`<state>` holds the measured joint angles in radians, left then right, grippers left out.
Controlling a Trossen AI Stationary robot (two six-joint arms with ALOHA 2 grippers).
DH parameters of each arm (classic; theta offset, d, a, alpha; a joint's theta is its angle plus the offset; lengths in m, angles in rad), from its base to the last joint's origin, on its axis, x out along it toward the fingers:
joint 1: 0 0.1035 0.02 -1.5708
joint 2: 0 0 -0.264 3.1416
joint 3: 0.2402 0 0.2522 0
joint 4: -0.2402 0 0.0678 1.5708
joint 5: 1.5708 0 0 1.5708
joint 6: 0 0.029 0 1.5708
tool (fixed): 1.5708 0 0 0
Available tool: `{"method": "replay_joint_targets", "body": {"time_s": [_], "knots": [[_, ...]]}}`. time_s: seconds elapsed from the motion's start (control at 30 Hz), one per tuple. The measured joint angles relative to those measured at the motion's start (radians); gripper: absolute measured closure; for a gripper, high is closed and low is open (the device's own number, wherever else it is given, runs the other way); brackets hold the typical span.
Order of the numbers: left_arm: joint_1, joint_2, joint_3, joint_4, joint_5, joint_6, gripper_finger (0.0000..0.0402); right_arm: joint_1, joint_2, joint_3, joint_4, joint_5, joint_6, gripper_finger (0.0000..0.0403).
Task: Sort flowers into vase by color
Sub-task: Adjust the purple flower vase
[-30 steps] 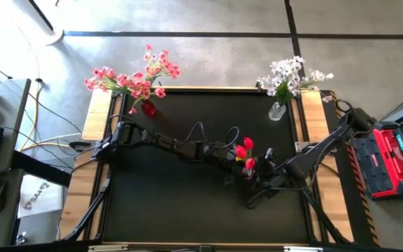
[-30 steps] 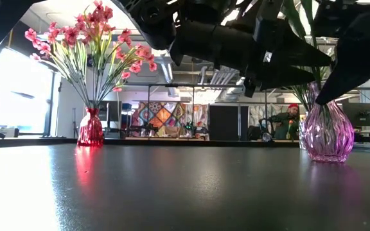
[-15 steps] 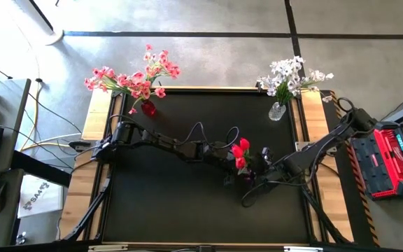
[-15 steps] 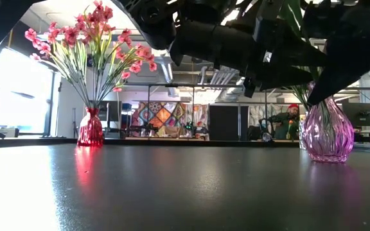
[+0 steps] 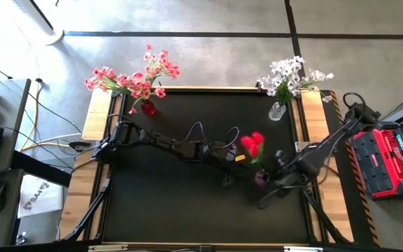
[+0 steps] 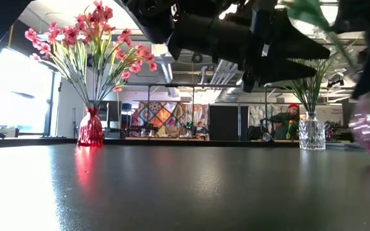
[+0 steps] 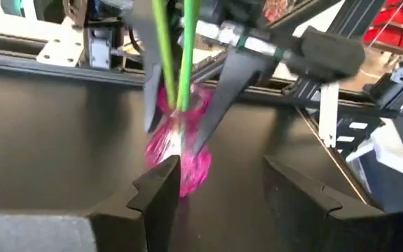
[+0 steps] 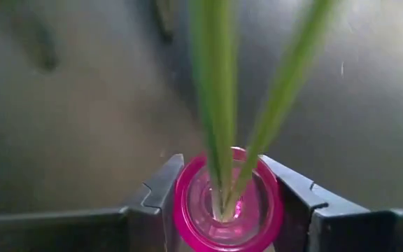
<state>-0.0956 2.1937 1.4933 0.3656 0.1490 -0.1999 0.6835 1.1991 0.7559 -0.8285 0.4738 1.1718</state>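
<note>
Right gripper (image 8: 227, 210) holds the pink glass vase (image 8: 227, 206) by its neck, one finger on each side, toward the right side of the black table (image 5: 166, 203). Red tulips (image 5: 252, 143) stand in that vase, green stems (image 8: 219, 105) running down into its mouth. The vase appears lifted and tilted, though blur leaves this uncertain. Left gripper (image 7: 208, 185) sits near the table's middle, just beside the vase, jaws moderately apart and empty. Pink blossoms (image 5: 133, 78) fill a red vase (image 5: 147, 107) at the far left corner; white blossoms (image 5: 289, 75) fill a clear vase (image 5: 277, 110) at the far right corner.
</note>
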Motion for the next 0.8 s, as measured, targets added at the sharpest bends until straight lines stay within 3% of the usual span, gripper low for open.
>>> {"method": "replay_joint_targets", "body": {"time_s": [0.43, 0.53, 0.8], "knots": [[-0.014, 0.001, 0.0, -0.075, -0.001, -0.008, 0.0213, 0.437, -0.058, 0.0, -0.109, 0.107, 0.437, 0.0263], [-0.015, 0.001, 0.0, -0.089, -0.001, -0.008, 0.0213, 0.515, -0.031, 0.0, -0.147, 0.16, 0.537, 0.0263], [-0.014, 0.001, 0.0, -0.085, -0.001, -0.009, 0.0213, 0.668, 0.093, 0.0, -0.125, 0.151, 0.673, 0.0262]]}}
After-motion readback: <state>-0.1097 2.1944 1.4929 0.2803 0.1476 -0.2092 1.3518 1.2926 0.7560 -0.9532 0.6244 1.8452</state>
